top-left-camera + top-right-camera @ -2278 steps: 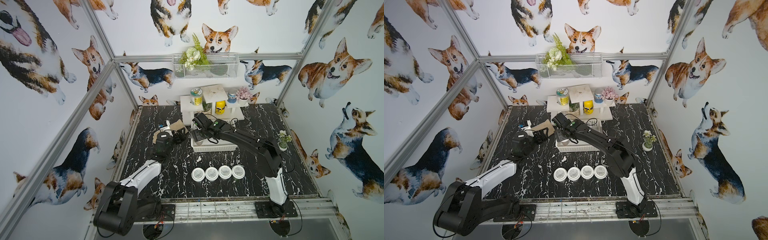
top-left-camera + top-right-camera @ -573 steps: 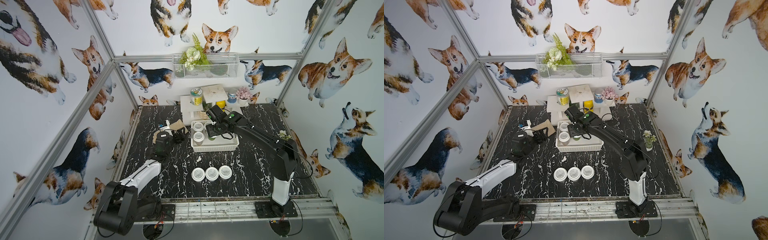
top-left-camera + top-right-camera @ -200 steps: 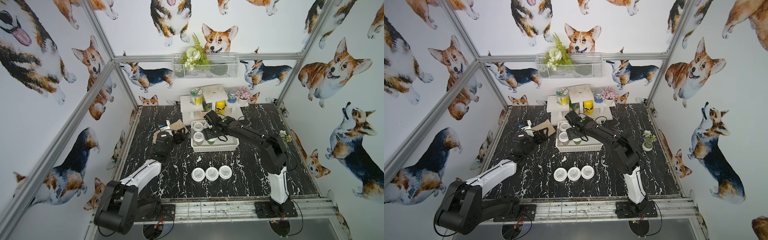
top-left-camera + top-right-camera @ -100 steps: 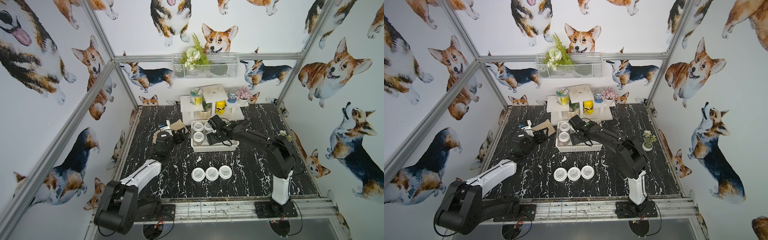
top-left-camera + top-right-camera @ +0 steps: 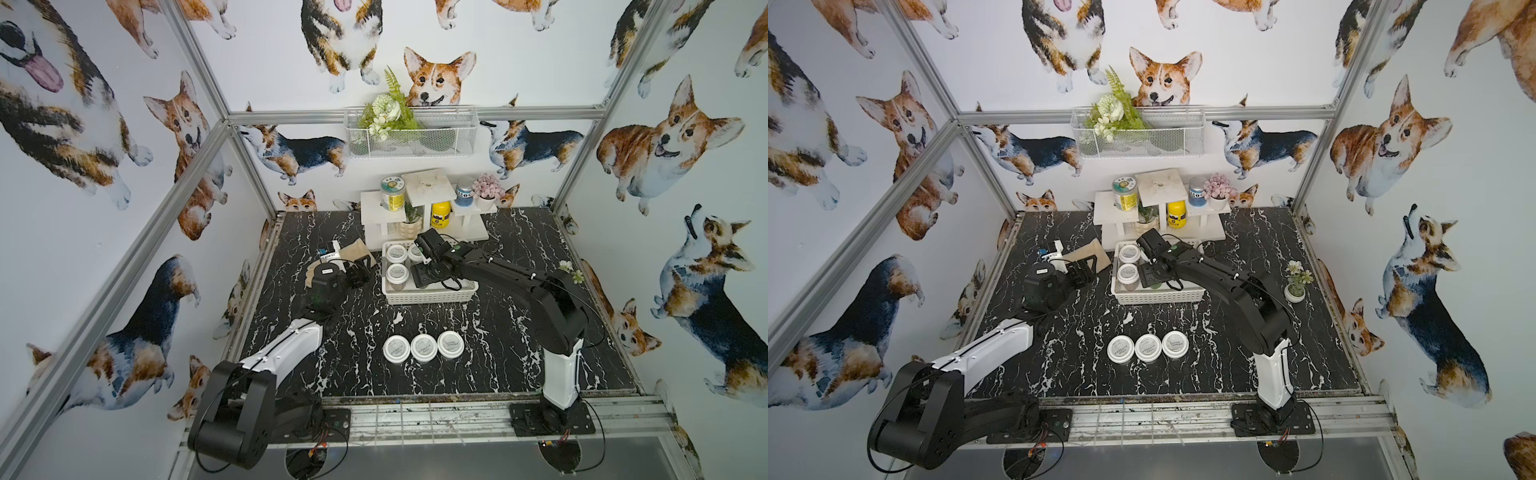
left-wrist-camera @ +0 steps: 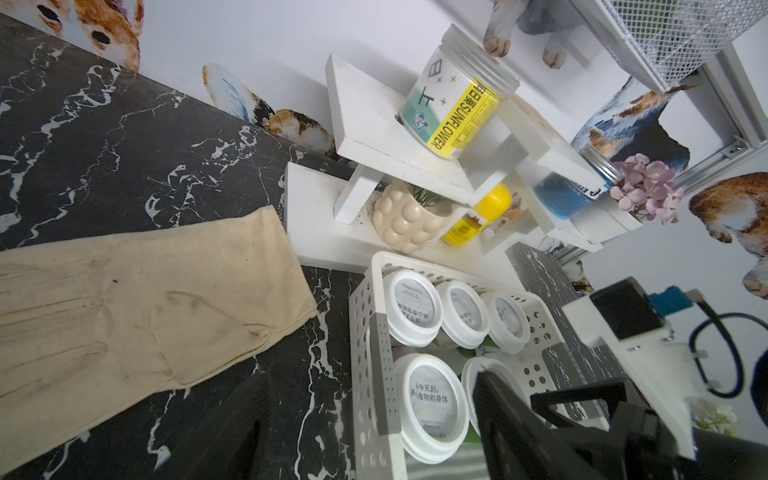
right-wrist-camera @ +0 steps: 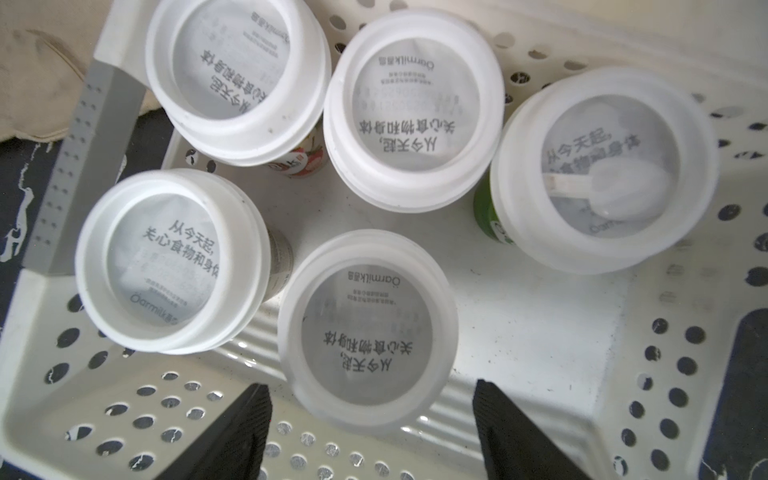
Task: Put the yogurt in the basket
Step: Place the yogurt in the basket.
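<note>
Right hand (image 7: 369, 384): jaws apart, clear on both sides of the nearest yogurt jar (image 7: 368, 332), gripping nothing. That jar stands just ahead of the fingertips in the basket (image 7: 166, 415), with four more jars (image 7: 413, 108) beyond it. Three jars (image 5: 423, 347) stand on the counter (image 5: 498, 365), well behind this hand. Left hand (image 6: 365, 386): jaws apart, empty, beside the basket.

Left arm (image 5: 286, 349) is folded up pretty low: the white link slopes forward from its base, the elbow is tucked, and the left hand (image 5: 360, 273) points off toward the right arm's side with fingers (image 6: 494, 407) spread apart. Right arm (image 5: 511, 276) is stretched way out forward. Its wrist is bent over so the right hand (image 7: 370, 390) faces straight down, fingers (image 7: 511, 432) apart as well.
</note>
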Robot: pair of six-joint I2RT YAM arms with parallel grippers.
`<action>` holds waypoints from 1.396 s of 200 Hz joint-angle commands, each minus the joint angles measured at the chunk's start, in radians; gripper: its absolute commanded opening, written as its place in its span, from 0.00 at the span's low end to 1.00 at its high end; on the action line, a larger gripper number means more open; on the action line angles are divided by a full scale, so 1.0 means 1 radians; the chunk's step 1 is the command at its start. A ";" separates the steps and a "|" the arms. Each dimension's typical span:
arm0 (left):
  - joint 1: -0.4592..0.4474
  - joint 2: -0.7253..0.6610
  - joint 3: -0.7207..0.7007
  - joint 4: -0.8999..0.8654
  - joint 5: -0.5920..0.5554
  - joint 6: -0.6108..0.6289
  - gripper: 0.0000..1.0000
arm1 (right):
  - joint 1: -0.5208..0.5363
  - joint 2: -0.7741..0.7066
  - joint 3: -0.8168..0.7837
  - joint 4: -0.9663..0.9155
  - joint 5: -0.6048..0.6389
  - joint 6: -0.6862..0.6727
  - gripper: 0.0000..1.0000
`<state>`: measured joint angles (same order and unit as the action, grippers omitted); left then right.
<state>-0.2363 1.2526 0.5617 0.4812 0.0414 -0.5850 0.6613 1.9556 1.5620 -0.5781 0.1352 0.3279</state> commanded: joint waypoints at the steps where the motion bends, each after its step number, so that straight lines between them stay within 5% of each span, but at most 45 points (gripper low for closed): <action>1: 0.000 0.002 0.007 0.024 0.006 0.004 0.81 | 0.001 0.009 0.012 0.034 -0.017 -0.012 0.82; 182: 0.000 0.006 0.012 0.022 0.008 0.004 0.81 | 0.000 0.043 0.044 0.050 -0.043 -0.009 0.81; 279: 0.000 0.007 0.014 0.019 0.008 0.005 0.81 | 0.000 -0.177 -0.057 0.069 0.004 0.004 0.84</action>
<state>-0.2363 1.2579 0.5667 0.4812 0.0422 -0.5854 0.6613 1.8530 1.5562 -0.5491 0.1066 0.3283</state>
